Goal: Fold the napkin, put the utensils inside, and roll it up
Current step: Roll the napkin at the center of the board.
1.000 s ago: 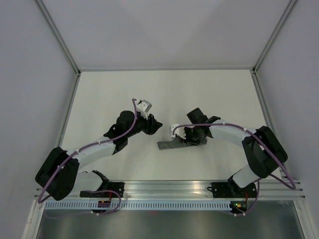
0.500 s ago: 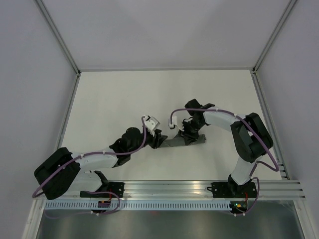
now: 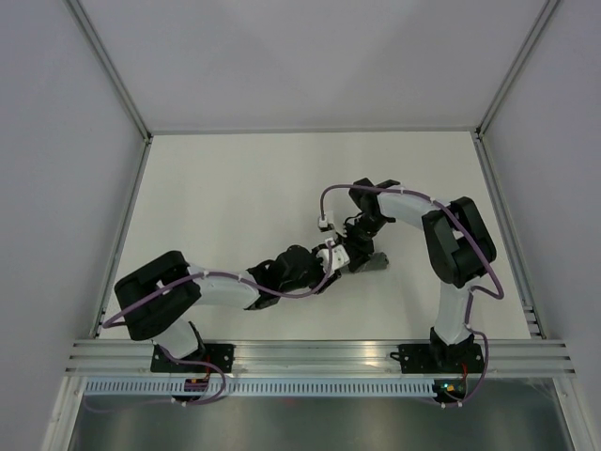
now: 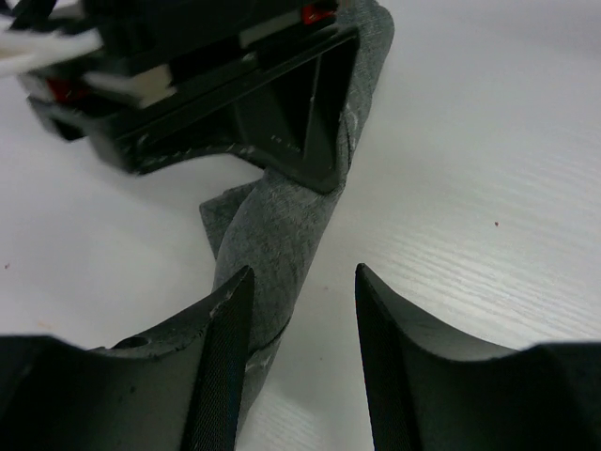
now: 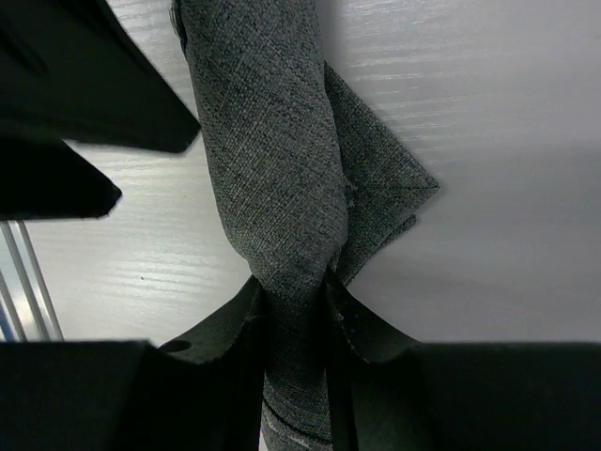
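Observation:
The napkin [image 5: 268, 141] is a dark grey cloth rolled into a tight tube lying on the white table [image 3: 235, 188]. My right gripper [image 5: 293, 287] is shut on the roll, pinching it between both fingers, and a loose corner flap [image 5: 390, 183] sticks out beside it. In the top view only the roll's right end [image 3: 377, 262] shows past the two grippers. My left gripper [image 4: 300, 282] stands open at the roll's other end [image 4: 282, 221], the cloth running along its left finger [image 4: 225, 319]. The right gripper's black body [image 4: 235, 85] sits just beyond. The utensils are hidden.
An aluminium rail [image 3: 319, 357] carrying both arm bases runs along the near edge. White walls and metal frame posts [image 3: 113, 70] enclose the table on three sides. The two arms [image 3: 225, 287] meet near the table's middle right.
My left arm has swung right and reached the roll's left end. The right arm folded in but its gripper stayed in place, still holding the roll.

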### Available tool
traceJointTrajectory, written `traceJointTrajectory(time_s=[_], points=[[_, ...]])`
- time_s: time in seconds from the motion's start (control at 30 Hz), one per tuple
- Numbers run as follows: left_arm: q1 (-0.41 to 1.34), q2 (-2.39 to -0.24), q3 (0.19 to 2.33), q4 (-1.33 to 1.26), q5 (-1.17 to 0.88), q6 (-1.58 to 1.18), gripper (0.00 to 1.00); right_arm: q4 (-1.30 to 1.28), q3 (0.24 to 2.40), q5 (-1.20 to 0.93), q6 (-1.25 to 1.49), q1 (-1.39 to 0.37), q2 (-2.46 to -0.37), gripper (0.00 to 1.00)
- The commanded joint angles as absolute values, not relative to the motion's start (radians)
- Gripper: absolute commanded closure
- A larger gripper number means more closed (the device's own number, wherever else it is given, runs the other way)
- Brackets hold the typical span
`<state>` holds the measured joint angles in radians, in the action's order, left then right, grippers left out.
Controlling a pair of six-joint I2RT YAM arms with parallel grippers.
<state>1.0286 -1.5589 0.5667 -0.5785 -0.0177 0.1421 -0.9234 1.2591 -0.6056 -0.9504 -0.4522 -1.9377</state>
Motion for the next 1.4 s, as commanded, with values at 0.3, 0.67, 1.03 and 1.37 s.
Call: traceJointTrajectory(time_s=[0.3, 0.67, 1.03, 1.37], points=[[1.055, -1.742, 0.768, -0.43, 0.023, 0.379, 0.48, -1.088, 1.342, -0.584, -1.011, -0.413, -2.129, 0.72], [1.057, -1.824, 0.842, -0.364, 0.015, 0.423, 0.48, -1.134, 1.399, -0.592, -1.023, -0.396, -2.18, 0.71], [1.057, -1.891, 0.873, -0.322, 0.005, 0.396, 0.56, -1.155, 1.453, -0.621, -1.008, -0.377, -2.197, 0.56], [1.055, -1.954, 0.904, -0.302, 0.078, 0.279, 0.66, -1.098, 1.499, -0.621, -0.898, -0.368, -2.102, 0.3]])
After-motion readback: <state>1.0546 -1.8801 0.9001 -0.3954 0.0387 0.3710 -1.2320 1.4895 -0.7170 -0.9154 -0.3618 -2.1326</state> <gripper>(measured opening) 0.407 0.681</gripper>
